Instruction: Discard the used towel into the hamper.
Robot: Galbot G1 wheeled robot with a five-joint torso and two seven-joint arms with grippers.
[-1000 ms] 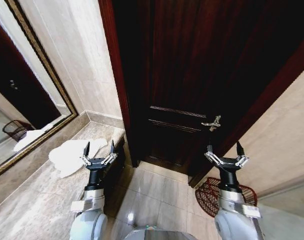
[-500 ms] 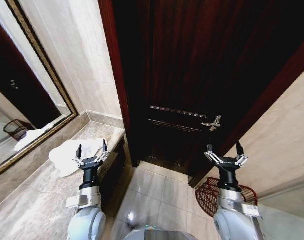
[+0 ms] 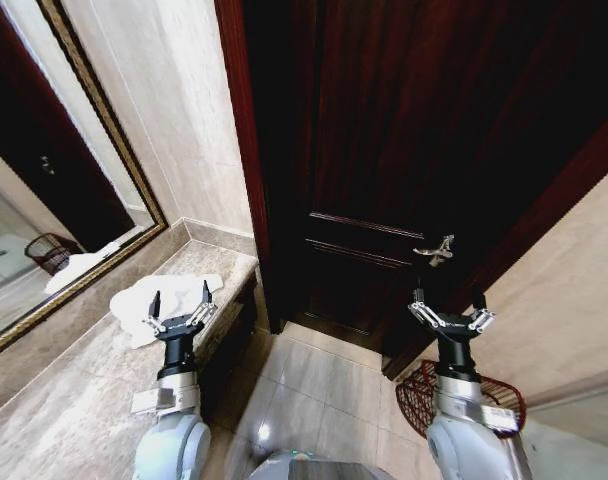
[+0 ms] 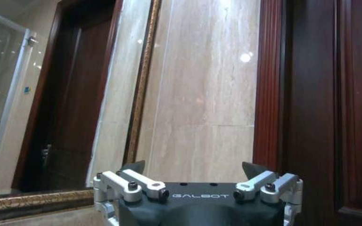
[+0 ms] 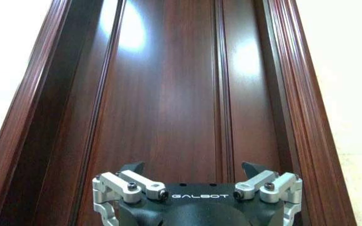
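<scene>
Hovering over the marble counter (image 3: 54, 420) at the left of the head view, left gripper (image 3: 180, 308) with fingers spread wide and nothing between them, just in front of the white towel (image 3: 149, 300). Lay crumpled, that towel, on the counter near its far end, close under the gilt-framed mirror (image 3: 44, 200) on the wall, untouched by either gripper. Seen from the left wrist: left gripper (image 4: 193, 168) pointed at pale stone wall (image 4: 200, 94), mirror frame to one side and dark wood door jamb (image 4: 272, 84) to the other, jaws wide apart and empty.

Held up at the right of the head view, right gripper (image 3: 450, 308), also spread wide and empty, just below the metal door handle (image 3: 434, 250) of the dark wooden door (image 3: 404, 130), not touching it. From the right wrist: right gripper (image 5: 193, 168) faced the closed door panel (image 5: 168, 84), fingers open with nothing gripped.

Stood on the tiled floor (image 3: 314, 390) at the lower right, the hamper (image 3: 469, 395), a reddish-brown wire basket, tucked against the wall beside the door and partly hidden behind the right arm, well apart from the towel. Could not tell what, if anything, lay inside it. Showed in the mirror a reflected basket and a pale cloth.
</scene>
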